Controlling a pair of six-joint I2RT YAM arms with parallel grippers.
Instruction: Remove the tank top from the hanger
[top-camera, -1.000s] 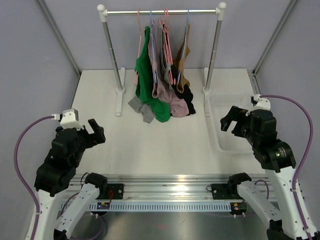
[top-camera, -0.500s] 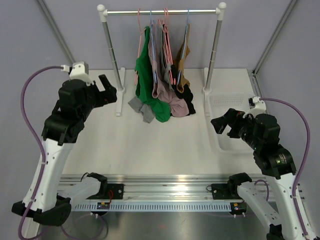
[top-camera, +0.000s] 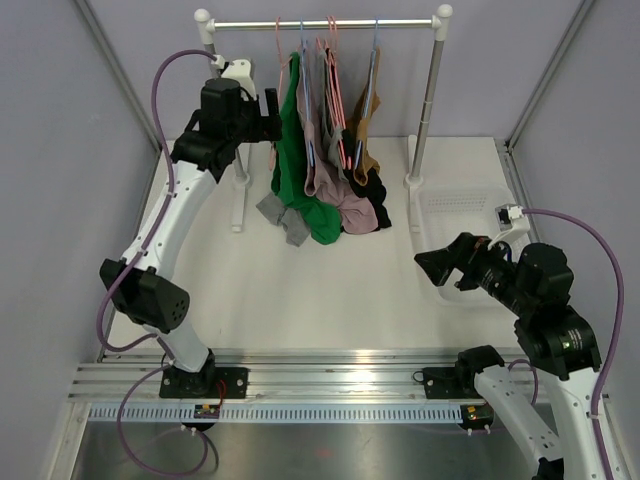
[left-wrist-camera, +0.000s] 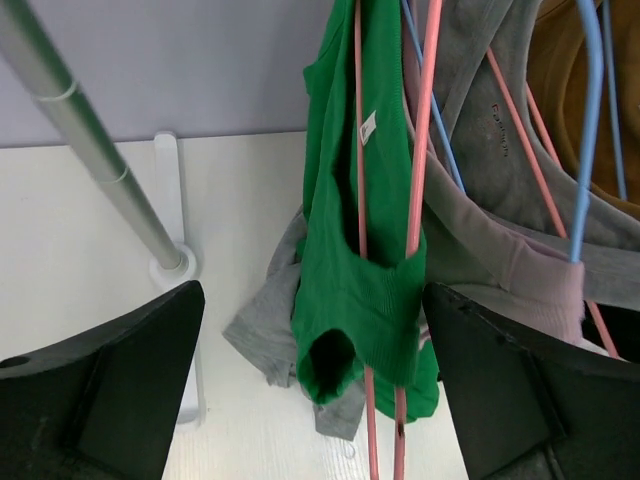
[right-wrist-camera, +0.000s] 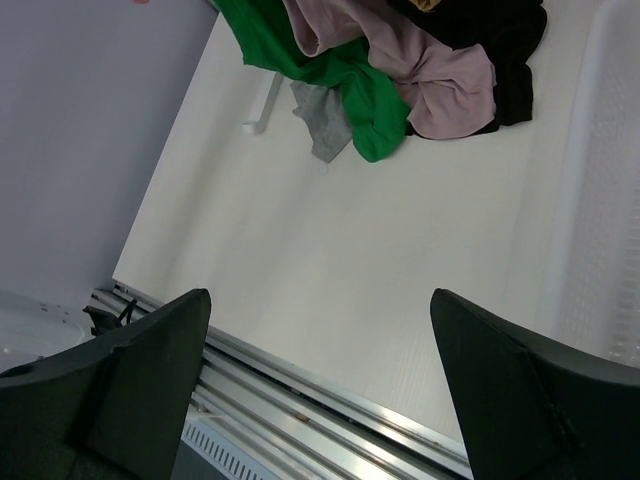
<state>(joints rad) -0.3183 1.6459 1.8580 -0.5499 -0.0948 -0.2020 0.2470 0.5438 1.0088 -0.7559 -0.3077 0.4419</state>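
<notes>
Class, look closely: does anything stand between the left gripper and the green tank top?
Nothing visible does. The open left gripper faces the green tank top on its pink hanger, with only air between.

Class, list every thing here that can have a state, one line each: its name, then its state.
green tank top, hung on the pink hanger, lower end on the table
pink hanger, hooked on the rail
rail, standing upright
left gripper, open, beside the green tank top, holding nothing
right gripper, open, holding nothing
basket, open side up on the table
</notes>
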